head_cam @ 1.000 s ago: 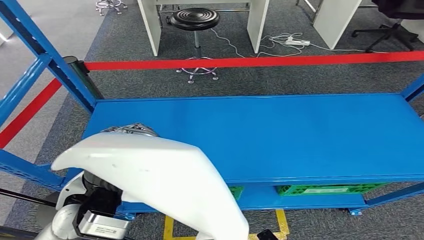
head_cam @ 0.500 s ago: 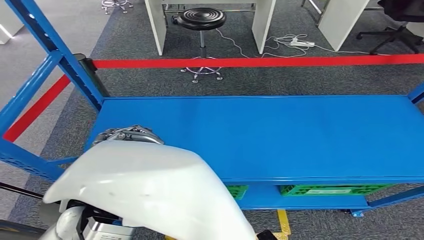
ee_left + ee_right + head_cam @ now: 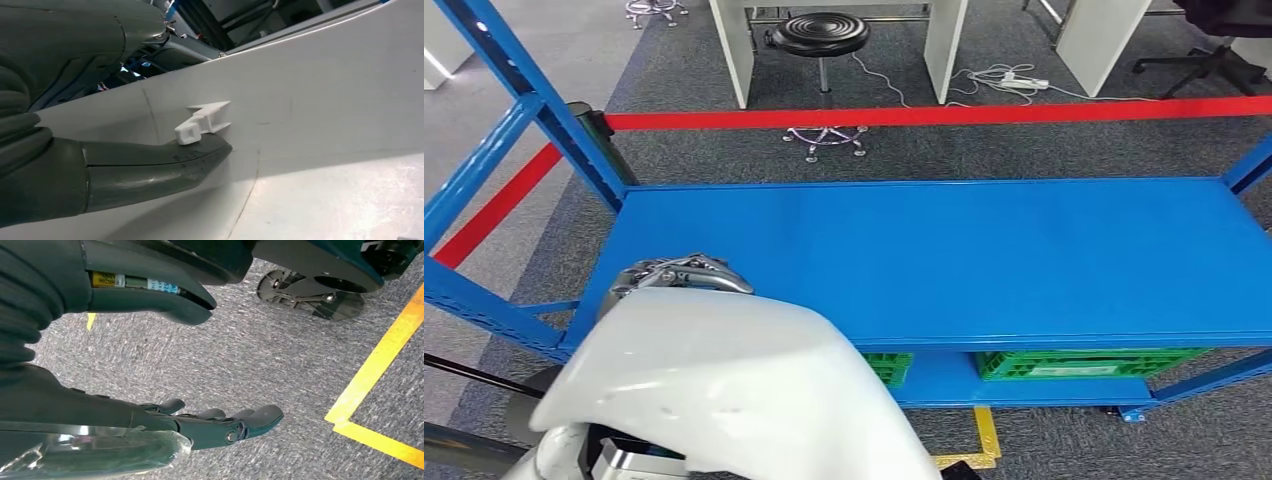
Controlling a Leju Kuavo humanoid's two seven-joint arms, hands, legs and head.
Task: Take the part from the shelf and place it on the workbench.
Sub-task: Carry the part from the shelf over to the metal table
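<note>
Left robot hand (image 3: pixel 115 170): grey ribbed cover, thick smooth grey thumb with a fine seam line. Left arm in head view: silver metal wrist section (image 3: pixel 679 273), white rounded shell (image 3: pixel 559 450), dark joint housing, silver plate with small print. Right robot hand (image 3: pixel 220 425): dark slim fingers (image 3: pixel 260 416), small round screw, yellow-and-white label strip (image 3: pixel 132 282), grey ribbed cover.

Grey carpet (image 3: pixel 1064 150); red tape (image 3: pixel 924 116), black stool (image 3: pixel 821 35) and white desk legs (image 3: pixel 729 50) lie far beyond the left hand (image 3: pixel 674 275).
</note>
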